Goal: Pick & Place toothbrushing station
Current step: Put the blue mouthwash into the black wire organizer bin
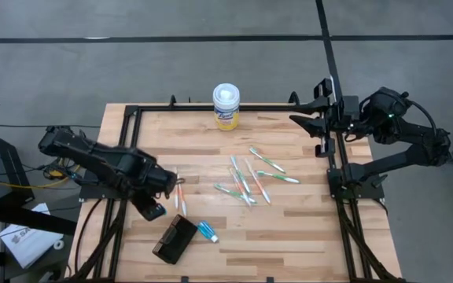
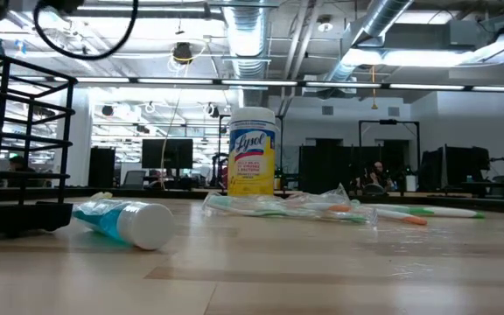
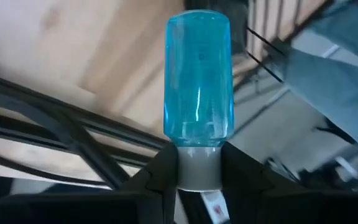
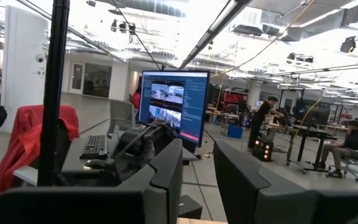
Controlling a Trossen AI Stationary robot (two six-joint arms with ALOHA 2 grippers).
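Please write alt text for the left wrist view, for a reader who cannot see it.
The left pincer holds a clear blue tube by its grey cap, one dark finger on each side. Behind it are the wooden table and black frame bars.

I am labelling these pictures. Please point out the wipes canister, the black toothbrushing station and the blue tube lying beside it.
wipes canister (image 1: 226,97), high view, on its white lid.
toothbrushing station (image 1: 174,239), high view, on its black top face.
blue tube (image 1: 208,231), high view, on its blue body.
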